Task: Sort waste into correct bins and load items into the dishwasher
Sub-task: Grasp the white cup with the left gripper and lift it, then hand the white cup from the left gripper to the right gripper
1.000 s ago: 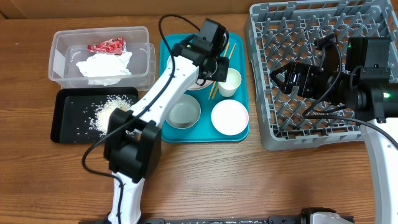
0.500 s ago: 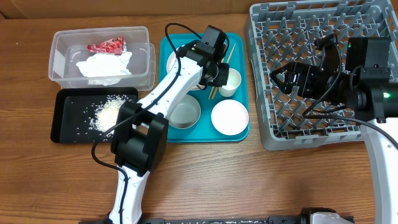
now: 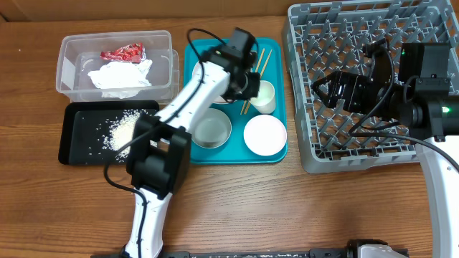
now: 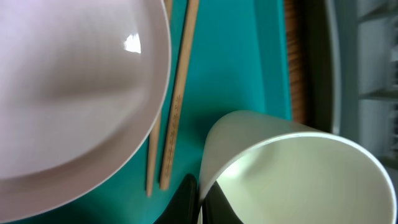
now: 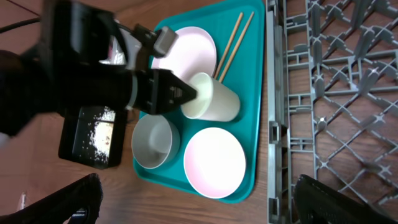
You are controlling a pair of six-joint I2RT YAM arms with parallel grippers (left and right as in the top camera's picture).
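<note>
The left claw [image 5: 190, 94] grasps the rim of the small white cup [image 3: 265, 95], one finger outside the wall and one inside. The cup is in the large teal plastic tray [image 3: 278, 149], just beside the thin wooden chopsticks [image 3: 262, 61]. The right claw [image 3: 323, 91] hangs released, fingers spread, above the square grey plastic dish rack [image 3: 358, 154] on the wooden counter [image 3: 287, 208].

My left wrist camera gives only blurred, edge-clipped parts of the plate [image 4: 68, 81] and cup [image 4: 298, 174]; the left gripper [image 4: 200, 205] shows as dark slivers, and I cannot read its grip. Overhead, the arm [image 3: 193, 100] hides most of the plate.
</note>
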